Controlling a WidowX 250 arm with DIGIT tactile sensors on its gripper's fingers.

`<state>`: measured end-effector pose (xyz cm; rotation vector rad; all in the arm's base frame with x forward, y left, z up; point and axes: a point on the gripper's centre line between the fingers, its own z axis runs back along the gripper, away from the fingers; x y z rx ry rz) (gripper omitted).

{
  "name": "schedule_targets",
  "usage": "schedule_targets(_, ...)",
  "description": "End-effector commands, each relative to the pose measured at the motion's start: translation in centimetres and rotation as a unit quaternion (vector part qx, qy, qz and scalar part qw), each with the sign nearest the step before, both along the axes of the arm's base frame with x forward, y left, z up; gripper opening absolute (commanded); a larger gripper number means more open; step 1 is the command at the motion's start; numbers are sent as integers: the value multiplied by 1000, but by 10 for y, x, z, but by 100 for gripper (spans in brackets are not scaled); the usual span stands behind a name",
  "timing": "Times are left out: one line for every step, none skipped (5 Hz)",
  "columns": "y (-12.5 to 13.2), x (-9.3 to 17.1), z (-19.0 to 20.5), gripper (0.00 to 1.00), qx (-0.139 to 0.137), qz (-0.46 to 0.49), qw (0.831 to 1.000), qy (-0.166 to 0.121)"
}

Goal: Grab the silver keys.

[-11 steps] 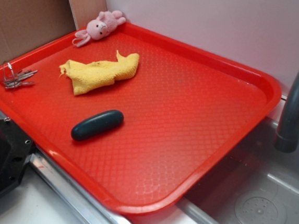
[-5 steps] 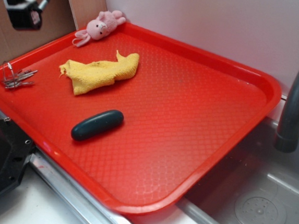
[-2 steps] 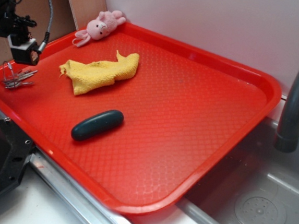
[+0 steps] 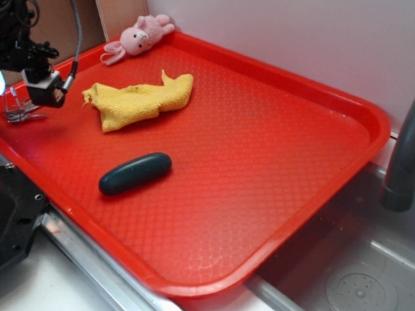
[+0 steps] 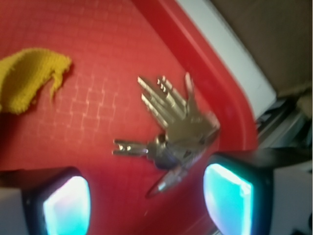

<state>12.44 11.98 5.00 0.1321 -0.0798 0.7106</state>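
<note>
The silver keys are a small fanned bunch lying on the red tray at its far left rim. My gripper hangs just above them, open. In the wrist view its two glowing pads stand wide apart at the bottom, with the lowest key tip between them and the bunch just beyond. Nothing is held. In the exterior view the arm partly hides the keys.
A yellow cloth lies right of the keys. A dark capsule-shaped object sits nearer the front. A pink plush bunny rests at the tray's back corner. A grey faucet and sink are at the right.
The arm came in from the upper left and dropped down over the keys. The keys, cloth and capsule have not moved.
</note>
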Motion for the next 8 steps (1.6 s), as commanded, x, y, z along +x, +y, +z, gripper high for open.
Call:
schedule_targets(19,-20,-12,91,-25,52,998,-11)
schedule_targets(23,-24,-18,0,-39,51,998,-13)
schedule_targets(22,-20,-17,0,-39,34,999,-9)
schedule_targets(20,-18,-16,0,-36,27,999,-4)
schedule_targets(17,-14,-15,0,-32,16,999,5)
schedule_targets(16,-10,3,0,-40,-42,998,14)
schedule_targets(8,-1,53,0,-33,-101,994,-3)
schedule_targets(-19,25,103,0,-61,-224,972,-10)
